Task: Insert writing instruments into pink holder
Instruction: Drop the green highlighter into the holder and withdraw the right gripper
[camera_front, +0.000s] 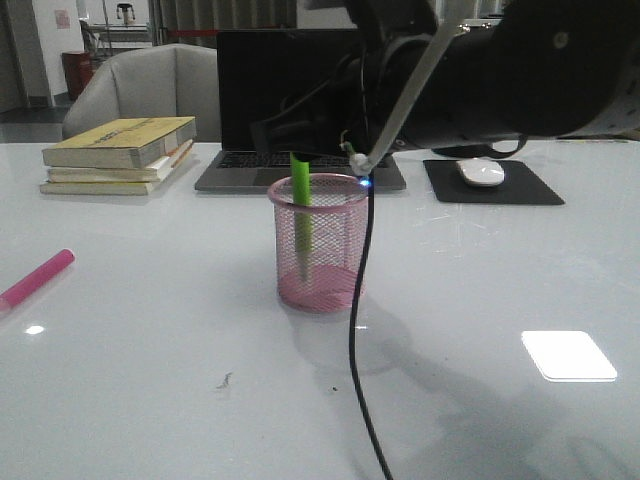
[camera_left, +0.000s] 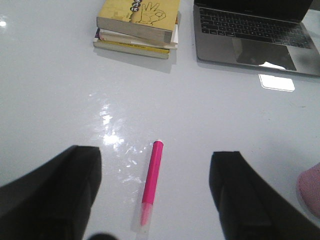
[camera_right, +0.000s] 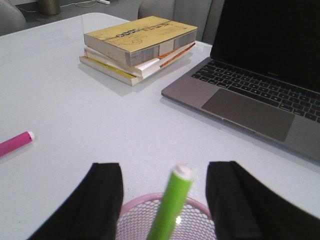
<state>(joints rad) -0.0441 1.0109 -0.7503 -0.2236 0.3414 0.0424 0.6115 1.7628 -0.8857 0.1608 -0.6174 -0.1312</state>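
The pink holder stands mid-table, and the green marker leans inside it with its top above the rim. In the right wrist view my right gripper hangs open just over the holder's rim. The green marker rises between its fingers with a gap on each side. The pink marker lies flat at the table's left edge. My left gripper is open above it, the pink marker lying lengthwise between the spread fingers, untouched. The left gripper is out of the front view.
A stack of yellow books sits at the back left. An open laptop is behind the holder. A white mouse rests on a black pad at the back right. A black cable hangs from the right arm beside the holder.
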